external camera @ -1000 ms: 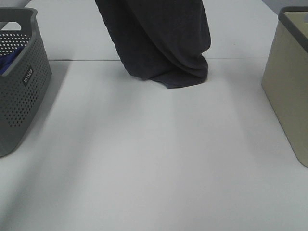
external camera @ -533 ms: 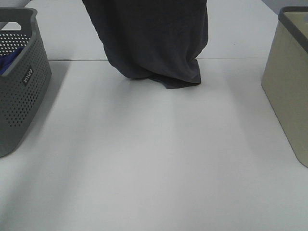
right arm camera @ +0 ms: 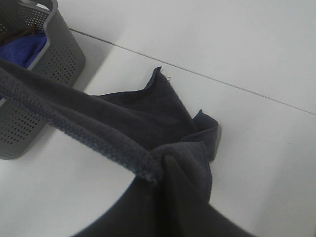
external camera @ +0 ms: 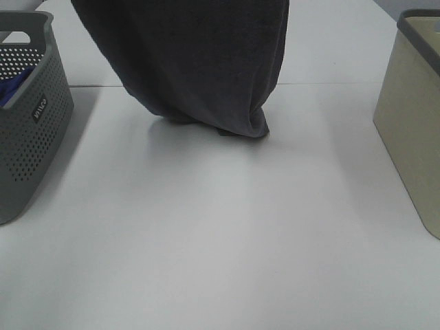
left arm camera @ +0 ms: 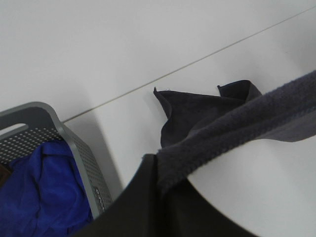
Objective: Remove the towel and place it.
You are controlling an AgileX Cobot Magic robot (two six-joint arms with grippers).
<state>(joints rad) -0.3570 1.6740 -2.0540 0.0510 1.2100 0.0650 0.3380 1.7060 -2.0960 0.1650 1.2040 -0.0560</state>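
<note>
The dark charcoal towel (external camera: pixel 199 62) hangs from above the top edge of the exterior high view. Its lower folds rest on the white table (external camera: pixel 220 240) near the seam. Neither gripper shows in that view. In the left wrist view my left gripper (left arm camera: pixel 158 173) is shut on a stretched edge of the towel (left arm camera: pixel 237 123), and the towel's lower end lies crumpled on the table below. In the right wrist view my right gripper (right arm camera: pixel 158 173) is shut on a bunched corner of the towel (right arm camera: pixel 133 118), with the edge stretched taut to the other arm.
A grey perforated basket (external camera: pixel 31 124) stands at the left edge with a blue cloth (external camera: pixel 10 89) inside; both also show in the left wrist view, the basket (left arm camera: pixel 79 153) and the cloth (left arm camera: pixel 39 187). A beige basket (external camera: pixel 412 117) stands at the right edge.
The hanging towel has spread wider to the left, and its lower folds have slid along the table toward the camera.
</note>
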